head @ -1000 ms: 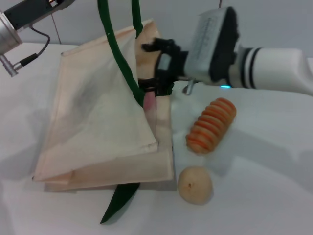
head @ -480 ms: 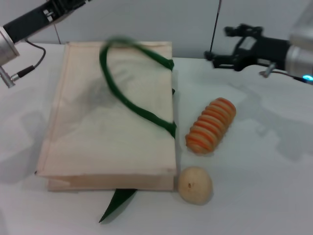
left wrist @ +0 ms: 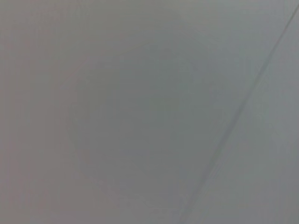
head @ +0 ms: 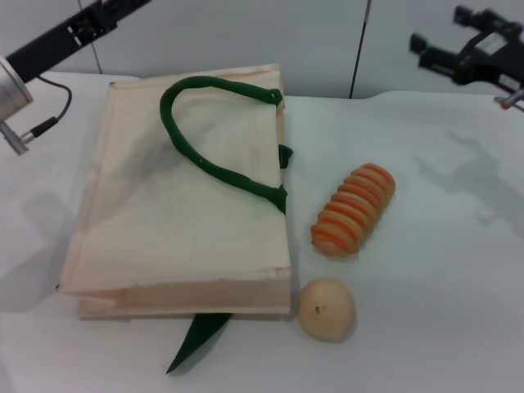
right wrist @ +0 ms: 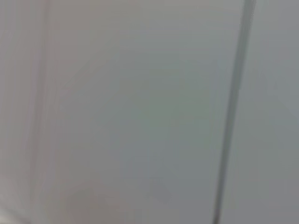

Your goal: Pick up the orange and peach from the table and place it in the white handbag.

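Note:
The white handbag (head: pixel 176 221) lies flat on the table at the left and centre, with one dark green handle (head: pixel 214 160) looped over its top face. The orange and the peach are in sight in the head view. My right gripper (head: pixel 442 29) is open and empty, raised at the far right, well away from the bag. Only part of my left arm (head: pixel 70 33) shows at the far left; its gripper is out of view. Both wrist views show only a blank grey wall.
A ridged orange-and-tan striped piece (head: pixel 354 210) lies just right of the bag. A beige round fruit (head: pixel 326 308) sits by the bag's near right corner. A green strap end (head: pixel 199 340) sticks out from under the bag's near edge.
The bag, held up and open by its handles a second ago, has dropped flat. My right gripper has pulled out of the bag's mouth and moved up to the far right.

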Robot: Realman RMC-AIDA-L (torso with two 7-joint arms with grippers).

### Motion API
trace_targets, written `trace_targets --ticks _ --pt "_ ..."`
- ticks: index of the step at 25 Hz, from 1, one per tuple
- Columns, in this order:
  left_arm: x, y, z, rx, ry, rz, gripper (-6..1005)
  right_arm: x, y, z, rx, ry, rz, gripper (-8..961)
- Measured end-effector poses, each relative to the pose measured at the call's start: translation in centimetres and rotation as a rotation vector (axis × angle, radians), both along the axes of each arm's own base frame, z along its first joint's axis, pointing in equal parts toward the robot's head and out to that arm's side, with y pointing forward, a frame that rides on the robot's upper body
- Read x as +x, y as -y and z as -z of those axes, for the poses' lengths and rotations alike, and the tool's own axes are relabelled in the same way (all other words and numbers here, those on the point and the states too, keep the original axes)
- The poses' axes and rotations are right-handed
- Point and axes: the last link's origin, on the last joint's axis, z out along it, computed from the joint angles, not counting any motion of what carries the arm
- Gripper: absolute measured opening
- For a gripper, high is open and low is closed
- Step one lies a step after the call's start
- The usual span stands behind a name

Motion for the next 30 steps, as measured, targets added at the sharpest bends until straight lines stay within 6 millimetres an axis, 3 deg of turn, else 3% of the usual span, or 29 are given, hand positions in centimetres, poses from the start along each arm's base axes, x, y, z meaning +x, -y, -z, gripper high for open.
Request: trace_targets --ticks 6,8,15,23,30 --pt "-2.3 0.1 2.1 0.304 -0.183 -0.082 854 1.6 1.1 -0.5 0.251 -0.124 0.043 890" --pt "-2.8 0.5 2.8 0.392 -0.232 -0.105 866 2.8 1.7 -0.8 0.369 -0.172 0.103 890" --pt "-4.9 1.6 3.7 0.630 -0.361 -0.224 883 4.0 2.4 -1.3 0.488 -0.283 0.206 890" --pt "-5.5 1.9 3.7 0.665 -0.377 -0.267 883 6.5 3.6 -2.1 0.542 -0.329 0.301 889" --pt "-5.9 2.3 3.5 0.673 -0.372 -0.286 883 7.1 4.1 -2.1 0.544 -0.330 0.315 889"
